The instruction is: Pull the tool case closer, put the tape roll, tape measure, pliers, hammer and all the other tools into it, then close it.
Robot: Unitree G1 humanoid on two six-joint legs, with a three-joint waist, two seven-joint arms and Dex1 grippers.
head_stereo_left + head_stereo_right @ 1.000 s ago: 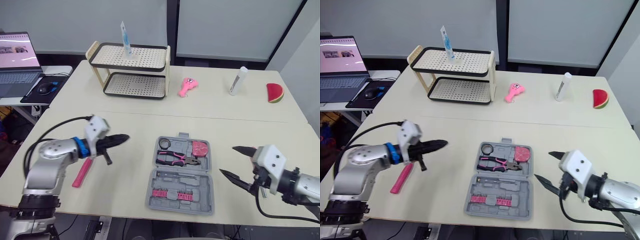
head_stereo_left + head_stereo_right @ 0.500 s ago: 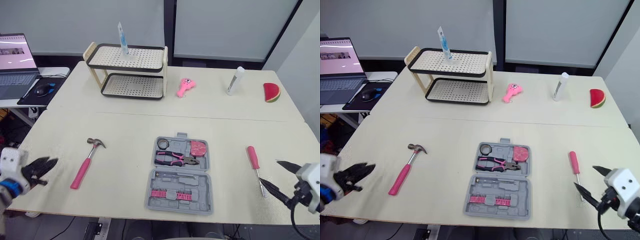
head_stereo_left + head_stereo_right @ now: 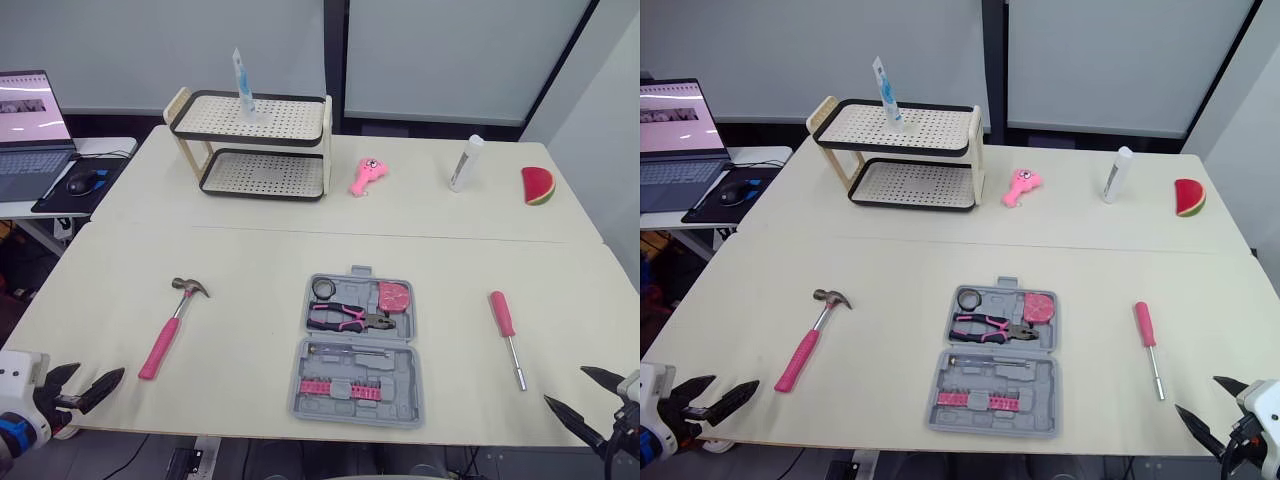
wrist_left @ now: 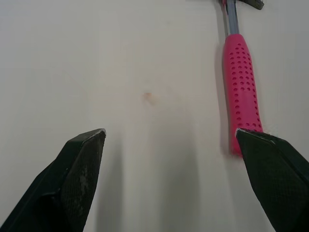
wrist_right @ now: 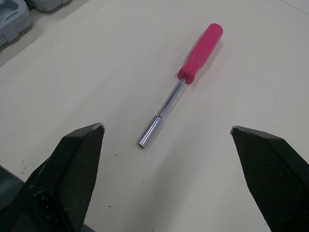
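The grey tool case lies open near the table's front middle. Inside it are a black tape roll, a pink tape measure, pink pliers and a row of bits. A pink-handled hammer lies to the left of the case, and a pink-handled screwdriver to its right. My left gripper is open at the front left edge, short of the hammer. At the front right edge my right gripper is open, with the screwdriver ahead of it.
At the back of the table stand a two-tier rack with a tube on top, a pink toy, a white bottle and a watermelon slice. A laptop sits on a side desk to the left.
Both arms have drawn back from the middle of the table to its front edge. The left gripper has gone from shut to open. The hammer and screwdriver now lie in plain view.
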